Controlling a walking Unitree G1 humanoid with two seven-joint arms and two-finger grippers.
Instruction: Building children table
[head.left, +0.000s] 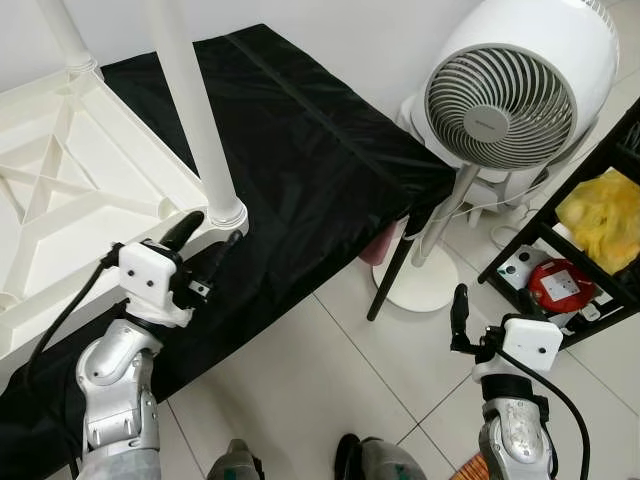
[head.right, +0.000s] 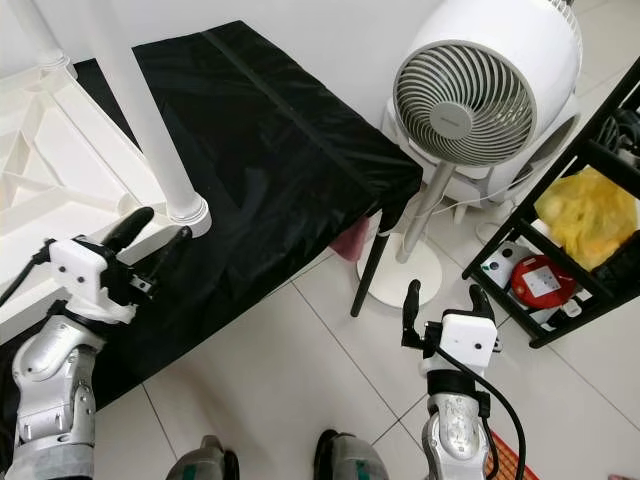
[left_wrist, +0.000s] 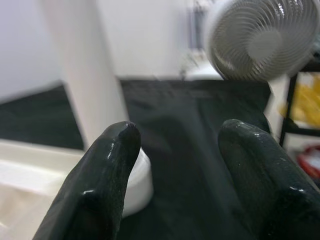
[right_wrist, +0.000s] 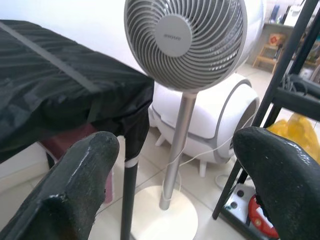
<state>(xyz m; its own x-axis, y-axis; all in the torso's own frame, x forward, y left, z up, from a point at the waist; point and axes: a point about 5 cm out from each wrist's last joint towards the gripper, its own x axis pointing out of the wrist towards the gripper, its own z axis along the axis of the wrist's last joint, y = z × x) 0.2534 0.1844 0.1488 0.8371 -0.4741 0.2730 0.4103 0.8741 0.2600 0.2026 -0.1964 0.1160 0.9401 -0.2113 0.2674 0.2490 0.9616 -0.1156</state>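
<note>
Left gripper (head.left: 208, 240), fingers apart, hovers beside the white table leg (head.left: 195, 110); right gripper (head.right: 440, 297) hangs spread near the fan (head.right: 465, 105).

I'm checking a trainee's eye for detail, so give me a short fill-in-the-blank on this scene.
1. The upturned white table lies on a ____ cloth.
2. The left gripper is open beside the base of a white table ____.
3. The standing fan is on the robot's ____ side.
4. The right gripper hangs open over the tiled ____.

Missing words: black; leg; right; floor
</note>
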